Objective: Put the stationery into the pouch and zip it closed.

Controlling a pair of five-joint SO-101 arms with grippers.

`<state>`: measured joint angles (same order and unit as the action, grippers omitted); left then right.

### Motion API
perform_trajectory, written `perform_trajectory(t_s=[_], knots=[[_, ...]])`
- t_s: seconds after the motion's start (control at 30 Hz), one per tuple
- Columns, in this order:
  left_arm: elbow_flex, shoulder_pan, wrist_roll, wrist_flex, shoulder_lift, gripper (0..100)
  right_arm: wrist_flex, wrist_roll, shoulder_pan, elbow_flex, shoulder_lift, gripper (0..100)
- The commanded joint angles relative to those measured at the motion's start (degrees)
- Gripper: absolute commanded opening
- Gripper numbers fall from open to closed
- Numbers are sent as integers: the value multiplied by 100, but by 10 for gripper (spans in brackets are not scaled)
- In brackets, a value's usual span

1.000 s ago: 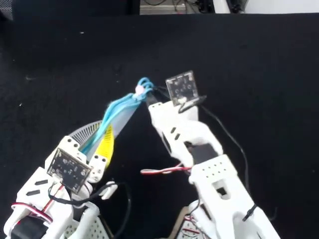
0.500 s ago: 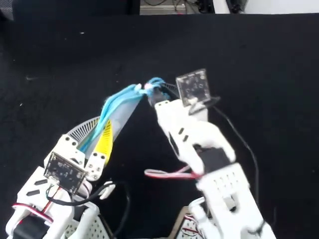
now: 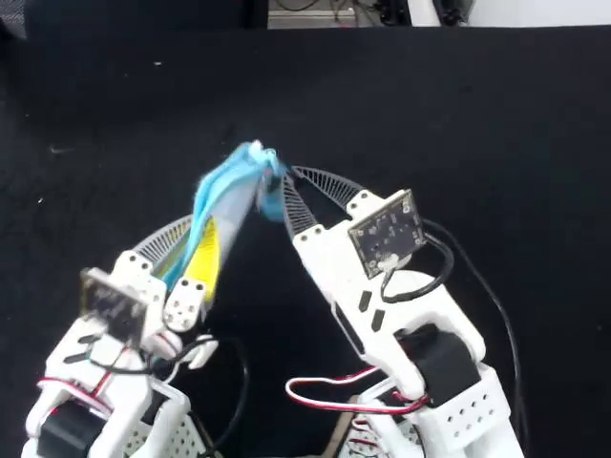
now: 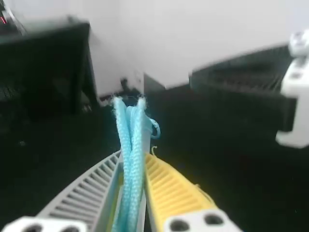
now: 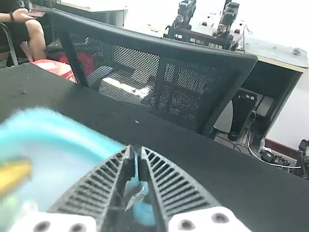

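Observation:
The light blue pouch [image 3: 224,196] hangs off the black table, stretched between the two arms. My left gripper [image 3: 196,260] is shut on its near end, one grey finger and one yellow finger [image 4: 169,191] pressing the blue edge [image 4: 130,145]. My right gripper [image 3: 279,198] is shut on a small blue piece at the pouch's far end, which I take to be the zipper pull [image 5: 137,203], pinched between its dark ribbed fingers [image 5: 166,186]. In the right wrist view the pouch body [image 5: 53,140] is a blur beside those fingers. The right arm's white finger mount [image 4: 294,96] shows beyond the pouch.
The black tabletop [image 3: 458,114] stretches open behind and to both sides of the arms. Red and white cables [image 3: 325,391] loop at the right arm's base. Past the table stand a mesh chair back [image 5: 159,82] and a desk [image 5: 270,53].
The right arm has risen, its wrist camera board swinging nearer. The pouch's far end moved left and now bunches higher. The left arm shifted slightly forward.

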<state>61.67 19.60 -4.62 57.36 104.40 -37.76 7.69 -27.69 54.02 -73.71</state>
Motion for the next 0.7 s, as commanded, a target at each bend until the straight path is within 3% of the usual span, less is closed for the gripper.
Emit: perform_trajectory(t_s=[0.0, 0.2, 0.3, 0.47, 0.67], knots=[[171, 22, 53, 18, 35, 29, 0, -18, -70, 57, 66, 11], [-22, -4, 70, 44, 35, 29, 62, -158, -26, 251, 75, 60], [-13, -4, 53, 70, 35, 29, 114, -1134, 273, 268, 215, 125], [-31, 40, 53, 448, 35, 29, 624, -2514, 1081, -57, 1068, 103], [-13, -4, 44, 519, 35, 29, 1521, -2743, 914, 119, 2440, 102]])
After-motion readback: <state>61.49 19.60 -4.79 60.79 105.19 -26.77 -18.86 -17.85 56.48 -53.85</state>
